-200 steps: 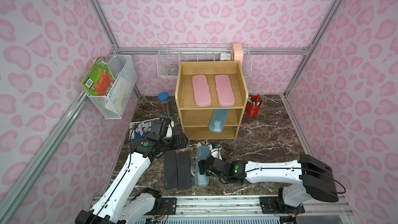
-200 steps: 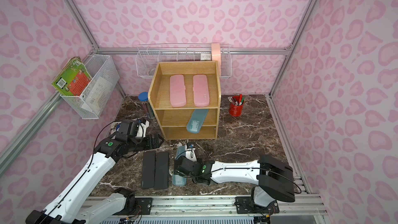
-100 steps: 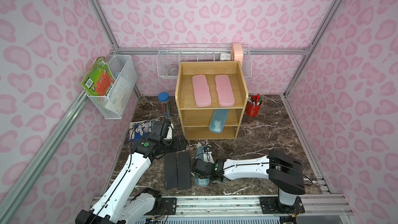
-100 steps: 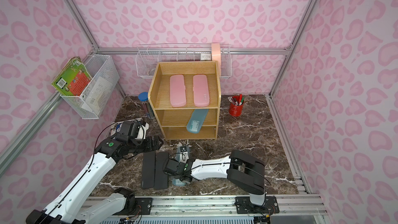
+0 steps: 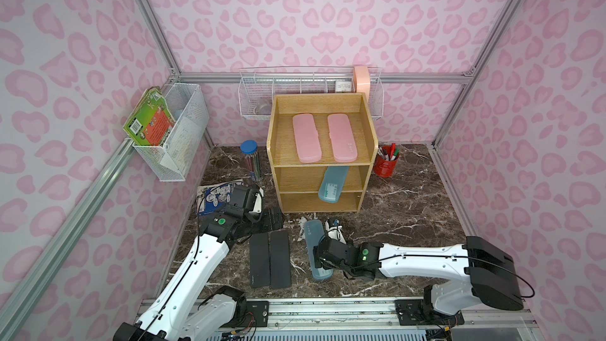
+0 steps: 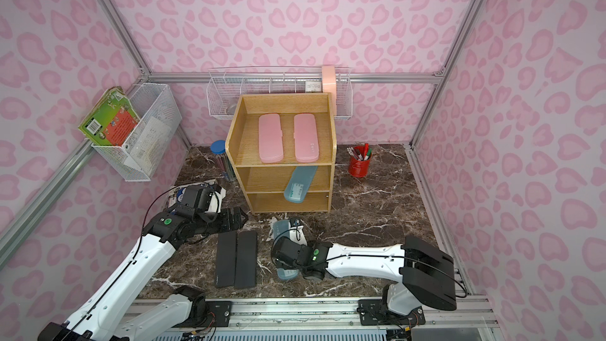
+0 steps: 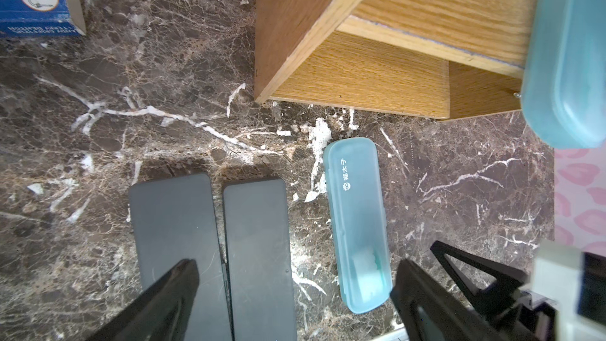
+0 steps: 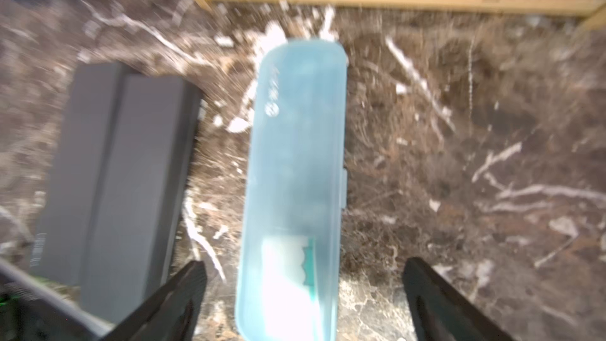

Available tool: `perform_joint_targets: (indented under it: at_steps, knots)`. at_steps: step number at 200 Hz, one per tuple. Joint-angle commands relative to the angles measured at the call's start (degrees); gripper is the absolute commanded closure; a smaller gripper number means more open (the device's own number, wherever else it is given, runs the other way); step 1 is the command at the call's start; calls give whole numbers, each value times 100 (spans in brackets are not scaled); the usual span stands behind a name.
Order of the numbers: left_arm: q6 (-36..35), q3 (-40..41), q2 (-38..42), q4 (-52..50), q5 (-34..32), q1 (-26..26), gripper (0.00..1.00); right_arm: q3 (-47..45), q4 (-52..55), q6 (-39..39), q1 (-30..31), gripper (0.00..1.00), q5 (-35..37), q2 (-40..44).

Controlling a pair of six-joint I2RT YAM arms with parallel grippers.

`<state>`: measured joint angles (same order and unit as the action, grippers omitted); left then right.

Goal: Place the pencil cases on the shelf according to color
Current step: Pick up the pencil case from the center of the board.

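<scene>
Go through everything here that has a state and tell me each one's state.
Left gripper: open, empty.
Right gripper: open, nothing gripped.
Pink pencil cases: closed, flat on the shelf top.
Shelved teal case: closed, middle tier, overhanging the front.
Loose teal case: closed, flat on the table between the right arm's jaws.
Black cases: closed, flat, side by side.
Pencil tube: upright, lid on.
Pen cup: upright.

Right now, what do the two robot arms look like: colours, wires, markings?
The left arm and right arm are smooth white shells with black joints, a thin black cable running outside each and a small green dot near the wrist. The right arm has a large black boxy block near its base. The left gripper and right gripper are black, with two tapered, pointed fingers each.
</scene>
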<state>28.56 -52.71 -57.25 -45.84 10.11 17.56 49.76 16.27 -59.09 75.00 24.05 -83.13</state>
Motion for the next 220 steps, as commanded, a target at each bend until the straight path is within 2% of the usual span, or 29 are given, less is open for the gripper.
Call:
perform_joint_targets:
  at_steps: [1, 19, 40, 59, 105, 138, 175, 199, 220]
  knots:
    - [-10, -9, -14, -8, 45, 14, 1, -109, -265, -16, 25, 28, 704, 406]
    - [41, 68, 42, 107, 26, 30, 1, -581, -1392, 399, -105, 40, 864, 855]
    - [76, 104, 45, 302, 113, 40, 1, -950, -2387, 759, -833, 59, -140, 1140]
    - [138, -19, 2, 303, 150, 76, 1, -1145, -2942, 1094, -1167, 69, -492, 1343]
    - [212, -38, 20, 410, 44, 133, 1, -1037, -3154, 1345, -1881, 68, -1225, 1423]
    - [264, -43, 3, 443, -43, 162, 1, -1007, -3251, 1370, -2259, 64, -1388, 1366]
    - [347, -50, 30, 577, -138, 182, 1, -1172, -3593, 1284, -2750, 65, -1494, 1417]
    - [329, -186, -11, 431, -169, 187, 1, -1138, -3579, 1520, -2935, 62, -1994, 1554]
    - [326, -231, 34, 369, -219, 190, 1, -1200, -3303, 1567, -2912, 60, -2075, 1925]
